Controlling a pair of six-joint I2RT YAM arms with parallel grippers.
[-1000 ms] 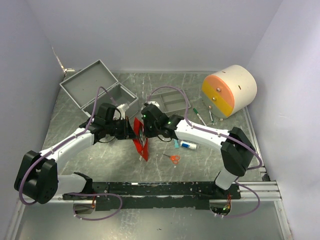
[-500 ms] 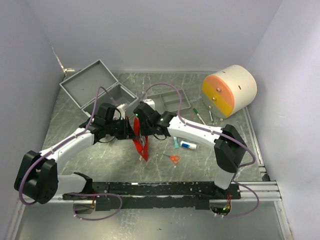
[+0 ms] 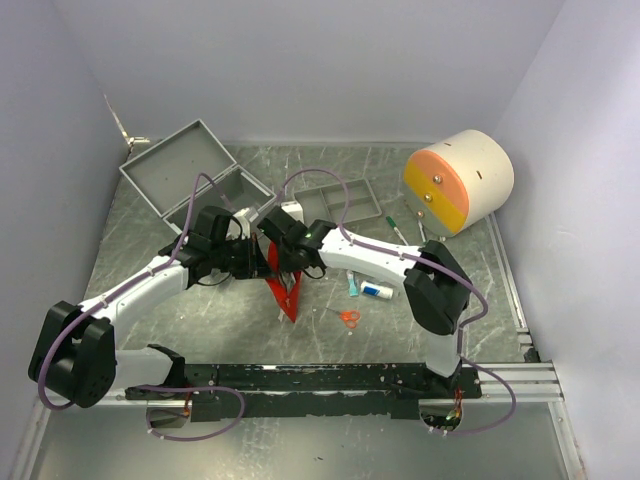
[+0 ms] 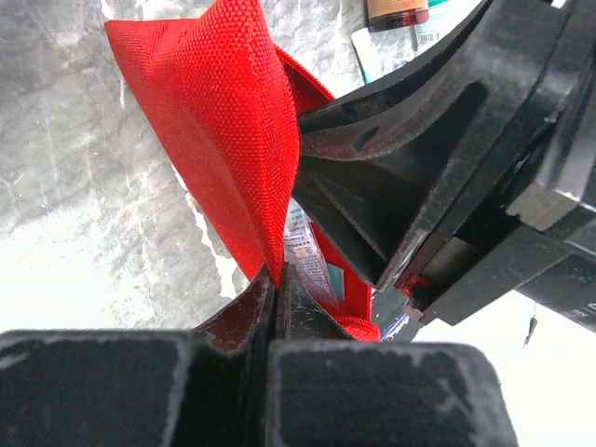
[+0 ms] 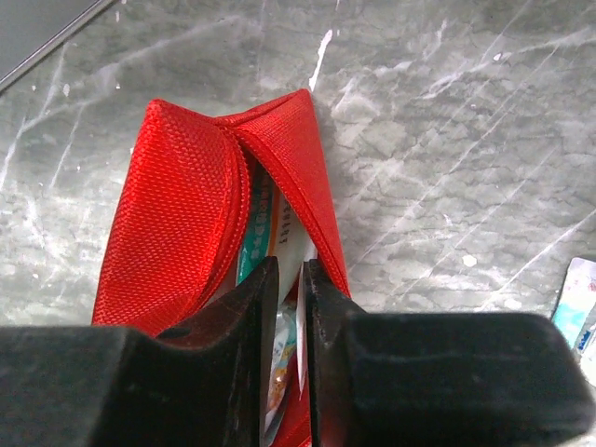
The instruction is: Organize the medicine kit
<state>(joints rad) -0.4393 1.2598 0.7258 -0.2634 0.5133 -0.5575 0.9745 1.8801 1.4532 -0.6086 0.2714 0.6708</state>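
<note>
The medicine kit (image 3: 175, 165), a silvery-grey metal case, stands at the back left with my left gripper just in front of it. A red fabric pouch (image 3: 286, 292) hangs open-mouthed at the table's middle. My left gripper (image 4: 277, 275) is shut on the pouch's rim (image 4: 233, 140) and holds it up. My right gripper (image 5: 291, 270) reaches into the mouth of the pouch (image 5: 177, 223). Its jaws stand slightly apart, and printed white packets (image 5: 279, 228) sit in the narrow gap between them. In the top view the two grippers meet over the pouch, left (image 3: 262, 258) and right (image 3: 283, 262).
A shallow grey divided tray (image 3: 340, 200) lies behind the pouch. A cream drum with an orange face (image 3: 455, 182) sits at the back right, with pens (image 3: 400, 232) in front of it. A white tube (image 3: 377, 291), a teal item (image 3: 353, 285) and orange scissors (image 3: 349, 317) lie right of the pouch.
My right arm has swung left and brought its fingers into the pouch's mouth, and its jaws have parted a little. The left gripper and pouch have stayed put.
</note>
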